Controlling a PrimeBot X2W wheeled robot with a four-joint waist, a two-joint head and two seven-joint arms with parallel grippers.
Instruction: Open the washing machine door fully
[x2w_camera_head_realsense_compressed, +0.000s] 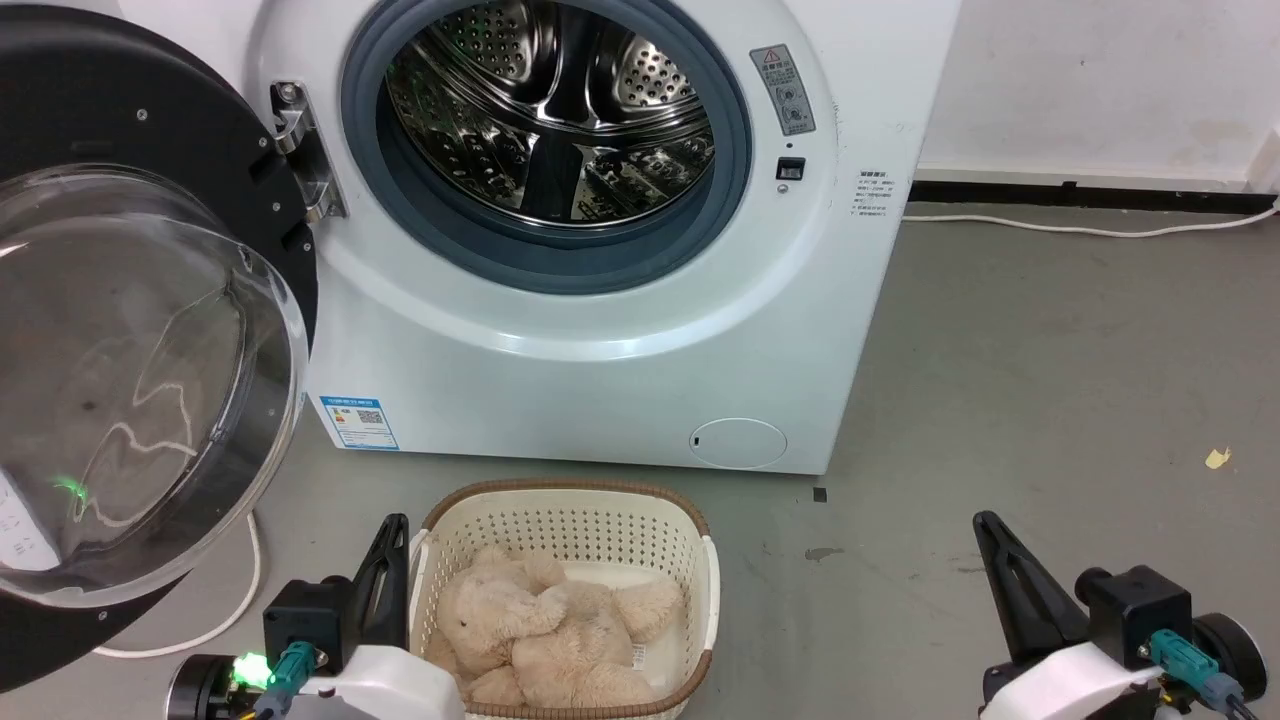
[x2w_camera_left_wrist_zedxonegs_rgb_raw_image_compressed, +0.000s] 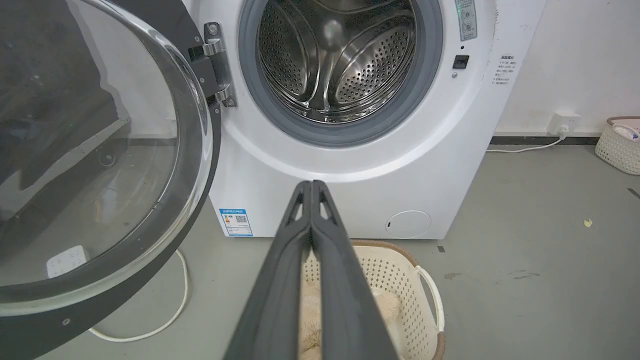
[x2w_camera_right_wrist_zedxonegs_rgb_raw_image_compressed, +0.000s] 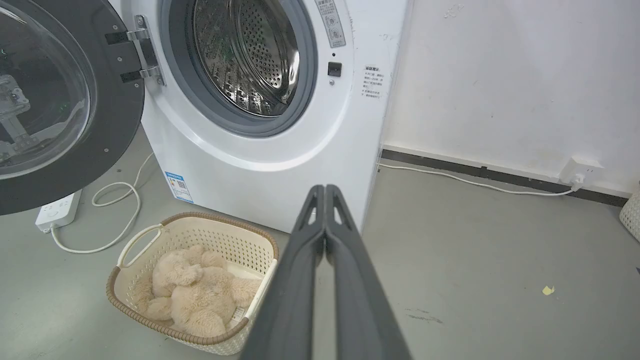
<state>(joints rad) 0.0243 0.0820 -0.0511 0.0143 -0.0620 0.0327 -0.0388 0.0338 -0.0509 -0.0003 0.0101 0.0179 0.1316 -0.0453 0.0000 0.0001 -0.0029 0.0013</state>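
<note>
Left claw (x2w_camera_left_wrist_zedxonegs_rgb_raw_image_compressed: 312, 185), right claw (x2w_camera_right_wrist_zedxonegs_rgb_raw_image_compressed: 325, 188) closed, empty; washing machine door (x2w_camera_head_realsense_compressed: 130, 350) open, apart, leftward.

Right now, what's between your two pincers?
Head view: a basket with a plush toy by the left pincer, then bare floor up to the right pincer.

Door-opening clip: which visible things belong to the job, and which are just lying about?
Job: washing machine door, standing wide open; washing machine; left gripper and right gripper, both shut, touching nothing.
Lying about: basket holding a plush toy; power strip; white cable; yellow scrap on the floor.
</note>
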